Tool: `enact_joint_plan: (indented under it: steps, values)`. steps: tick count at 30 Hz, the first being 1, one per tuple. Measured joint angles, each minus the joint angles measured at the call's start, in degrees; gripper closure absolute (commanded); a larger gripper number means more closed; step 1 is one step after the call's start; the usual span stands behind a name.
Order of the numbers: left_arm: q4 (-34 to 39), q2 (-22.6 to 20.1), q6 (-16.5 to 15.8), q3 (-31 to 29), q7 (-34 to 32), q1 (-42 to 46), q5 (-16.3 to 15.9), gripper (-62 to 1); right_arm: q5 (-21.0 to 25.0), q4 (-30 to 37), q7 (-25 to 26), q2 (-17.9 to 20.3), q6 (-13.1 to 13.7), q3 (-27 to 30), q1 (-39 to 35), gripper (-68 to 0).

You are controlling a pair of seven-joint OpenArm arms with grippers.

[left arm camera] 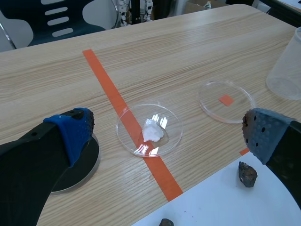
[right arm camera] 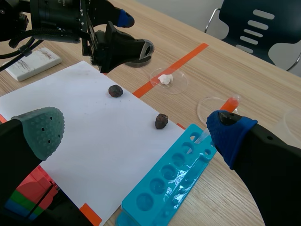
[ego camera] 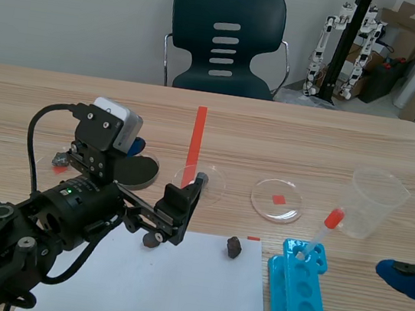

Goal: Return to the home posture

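Left arm (ego camera: 34, 232), lower left of the scene view, sits nearest.

Risk, as I judge it: if it retracts low, the left gripper (ego camera: 184, 196) could clip the dark stone (ego camera: 151, 240) just beside it or the petri dish (ego camera: 202, 182) beyond. The right gripper (ego camera: 407, 278) could knock the pipette (ego camera: 322, 232) from the blue rack (ego camera: 298, 307).

Pose: left gripper centre-left, low by the white paper (ego camera: 173, 290) edge, fingers apart, empty. Right gripper at the lower right edge, fingers apart, empty.
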Motion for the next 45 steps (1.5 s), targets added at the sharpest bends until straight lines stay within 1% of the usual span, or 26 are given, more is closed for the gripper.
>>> enact_joint_plan:
  steps: [18,26,27,28,29,30,33,34,37,39,41,43,45]
  values:
    - [0.0,0.0,-0.02,0.0,0.0,0.0,0.0,-62.3,0.0,0.0,0.0,0.0,0.0,0.0,0.0,-63.8]
    - [0.0,-0.2,-1.55,0.07,0.0,0.0,-0.02,-62.3,0.0,0.0,0.0,0.0,0.0,0.0,0.0,-63.8]
    - [0.0,-0.66,-2.69,0.13,-0.04,0.0,-0.52,-62.3,0.0,0.0,0.0,0.0,0.0,0.0,0.0,-63.8]
    - [0.0,-1.16,-3.08,0.24,-0.02,0.0,-0.68,-62.3,0.0,0.0,0.0,0.0,0.0,0.0,0.0,-63.8]
    - [0.0,-1.73,-4.37,0.26,0.0,0.0,-0.79,-62.3,0.0,0.0,0.0,0.0,0.0,0.0,0.0,-63.8]
    - [0.0,-2.43,-4.61,0.26,0.0,0.0,-0.85,-62.3,0.0,0.0,0.0,0.0,0.0,0.0,0.0,-63.8]
    - [0.0,-4.94,-6.78,0.26,-0.02,-0.02,-0.85,-62.3,0.0,0.0,0.0,0.0,0.0,0.0,0.0,-63.8]
    - [0.0,-5.9,-8.07,0.26,-0.02,0.0,-0.85,-62.3,0.0,0.0,0.0,0.0,0.0,0.0,0.0,-63.8]
    - [0.02,-8.85,-14.73,0.26,-0.02,0.0,-0.83,-62.3,0.0,0.0,0.0,0.0,0.0,0.0,0.0,-63.8]
    - [0.63,-10.58,-17.59,-0.28,-0.02,0.55,-0.83,-62.3,0.0,0.0,0.0,0.0,0.0,0.0,0.0,-63.8]
    - [2.4,-11.76,-17.94,-2.93,-0.37,2.32,-1.33,-62.3,0.0,0.0,0.0,0.0,0.0,0.0,0.0,-63.8]
    - [4.55,-12.92,-17.86,-6.93,-0.7,4.68,-3.58,-62.3,0.0,0.0,0.0,0.0,0.0,0.0,0.0,-63.8]
    - [6.58,-14.38,-17.75,-11.19,-0.87,6.88,-4.0,-62.3,0.0,0.0,0.0,0.0,0.0,0.0,0.0,-63.8]
